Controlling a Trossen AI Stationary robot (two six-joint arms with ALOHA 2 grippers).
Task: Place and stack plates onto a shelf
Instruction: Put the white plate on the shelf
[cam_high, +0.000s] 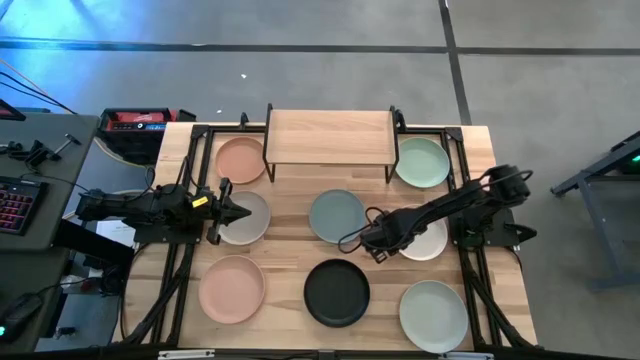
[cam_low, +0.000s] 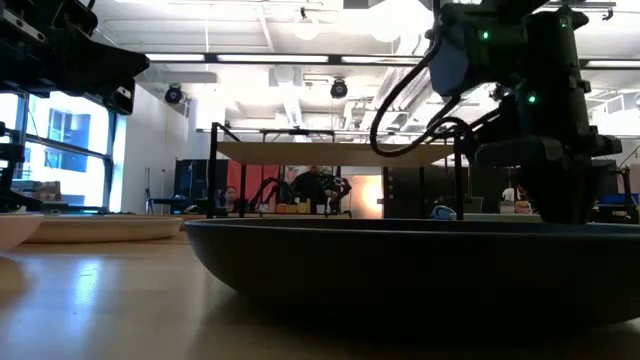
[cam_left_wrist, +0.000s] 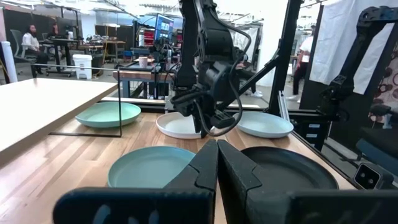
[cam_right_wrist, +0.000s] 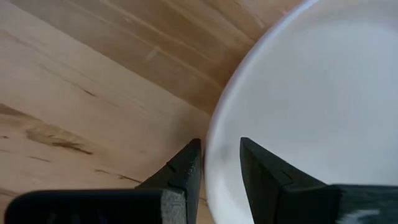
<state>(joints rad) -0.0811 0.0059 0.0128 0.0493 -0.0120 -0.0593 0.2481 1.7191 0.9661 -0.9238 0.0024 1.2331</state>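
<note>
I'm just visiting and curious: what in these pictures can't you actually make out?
- White plate: right wrist view cuts it off; whether the right claw straddling its rim grips it is unclear.
- Grey plate: high view, partly under the left claw.
- Shelf: low view shows only its edge.

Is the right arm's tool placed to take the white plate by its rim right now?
Probably yes. The right tool sits at the white plate with one finger either side of the rim, open, and nothing but bare table around it.
</note>
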